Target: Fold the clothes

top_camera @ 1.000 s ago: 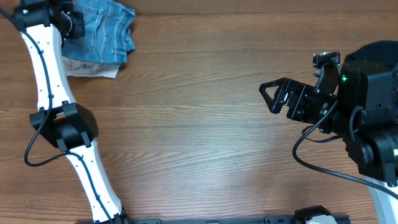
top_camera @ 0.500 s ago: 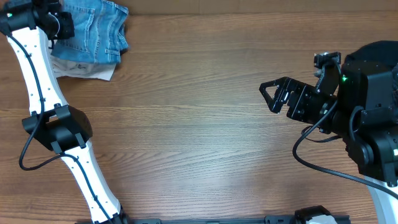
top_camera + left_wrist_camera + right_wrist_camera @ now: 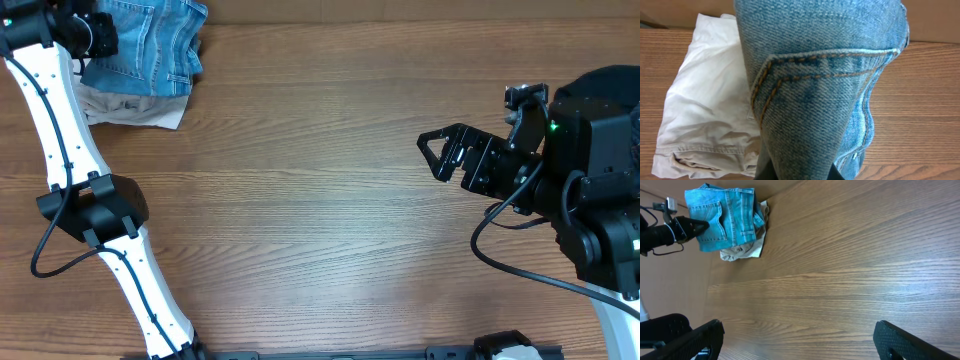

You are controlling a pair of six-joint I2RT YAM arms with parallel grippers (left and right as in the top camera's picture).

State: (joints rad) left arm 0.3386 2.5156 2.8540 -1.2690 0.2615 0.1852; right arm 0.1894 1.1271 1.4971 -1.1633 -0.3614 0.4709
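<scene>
Since a second ago, the light-blue denim jeans (image 3: 150, 45) have been dragged toward the far left corner of the brown wooden table (image 3: 320, 230) by the left gripper (image 3: 103, 37), and the crumpled off-white fabric garment (image 3: 130, 105) beneath them has been pulled along; the right gripper (image 3: 432, 155) has not been moved.

From overhead, the jeans are seen bunched over the off-white garment, touching it; the right gripper is held well apart from both, above bare wood.

In the left wrist view, the frame is filled by denim (image 3: 815, 100) with an orange-stitched pocket seam; the fabric is draped over the fingers, so the left gripper is judged to be clamped on it, though the fingers are mostly hidden; the off-white garment (image 3: 705, 115) is seen just beside it on the left.

In the right wrist view, the fingers are spread wide with nothing between them.

For a clean fold, the jeans should probably be lifted clear of the other garment, laid flat, and smoothed with both arms before being creased.

No container is seen in any view.
</scene>
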